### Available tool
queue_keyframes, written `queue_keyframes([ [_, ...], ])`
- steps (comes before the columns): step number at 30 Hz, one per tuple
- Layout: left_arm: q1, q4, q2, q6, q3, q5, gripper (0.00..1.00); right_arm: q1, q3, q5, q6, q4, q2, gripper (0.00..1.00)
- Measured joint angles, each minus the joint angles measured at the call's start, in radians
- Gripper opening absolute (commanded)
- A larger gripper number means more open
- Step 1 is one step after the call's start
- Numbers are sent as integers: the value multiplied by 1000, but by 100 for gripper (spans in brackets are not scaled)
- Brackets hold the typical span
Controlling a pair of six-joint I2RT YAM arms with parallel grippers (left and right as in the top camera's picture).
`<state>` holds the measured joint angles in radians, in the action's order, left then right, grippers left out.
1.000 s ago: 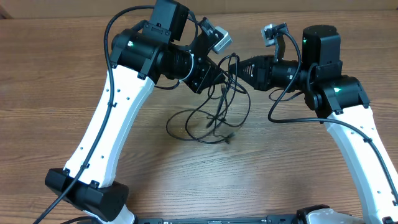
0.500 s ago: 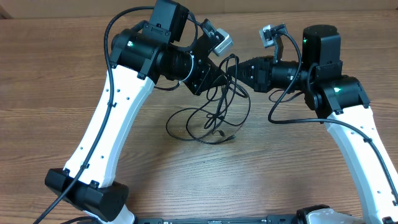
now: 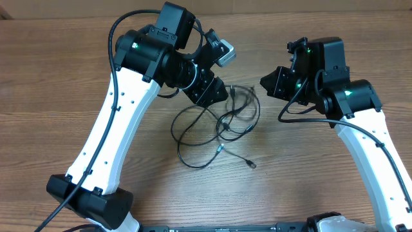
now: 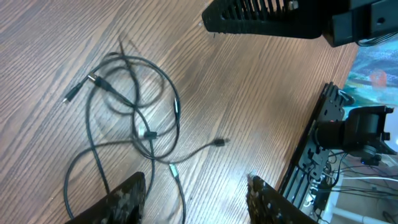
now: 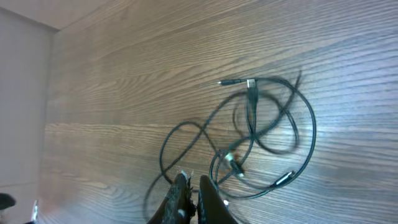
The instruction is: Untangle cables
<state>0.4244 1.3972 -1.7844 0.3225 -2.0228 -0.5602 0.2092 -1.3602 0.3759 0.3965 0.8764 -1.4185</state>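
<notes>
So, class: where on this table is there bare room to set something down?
Free: bare wood on the near side of the cables, between the left arm and right arm; also the table outside the left arm. Crowded: the middle, where the cables sprawl.

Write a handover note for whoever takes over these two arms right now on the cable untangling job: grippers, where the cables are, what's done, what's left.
Left gripper: open and empty, hovering above the cables.
Right gripper: shut, no cable seen in it, off to one side of the bunch.
Thin black cables with silver-tipped plugs: lying on the brown wooden table between the arms, in loose overlapping loops. One plug end trails out toward the arm bases.
Done: the bunch lies flat and loosely spread.
Left: the cords cross at several spots, and none is set apart yet.
</notes>
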Motion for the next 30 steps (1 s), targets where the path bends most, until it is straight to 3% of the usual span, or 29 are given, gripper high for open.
queue_keyframes([
  [4, 0, -8, 0, 0, 0, -4, 51, 0, 0, -12, 10, 4, 0, 4],
  [10, 0, -27, 0, -8, 0, 19, 53, 0, 0, -139, 15, 143, 0, 34],
  [15, 1, -85, -6, -44, 0, 50, 59, 0, 0, -270, 18, 260, 0, 45],
  [19, 14, -148, -61, -76, -2, 73, 59, -34, 0, -333, 44, 318, 0, 59],
  [21, 24, -181, -91, -104, -2, 96, 58, -72, 0, -341, 55, 333, 0, 76],
  [24, 37, -215, -134, -148, -2, 122, 56, -135, 0, -344, 68, 353, 0, 90],
  [30, 71, -287, -212, -246, -3, 143, 54, -188, 0, -348, 70, 386, 0, 99],
])
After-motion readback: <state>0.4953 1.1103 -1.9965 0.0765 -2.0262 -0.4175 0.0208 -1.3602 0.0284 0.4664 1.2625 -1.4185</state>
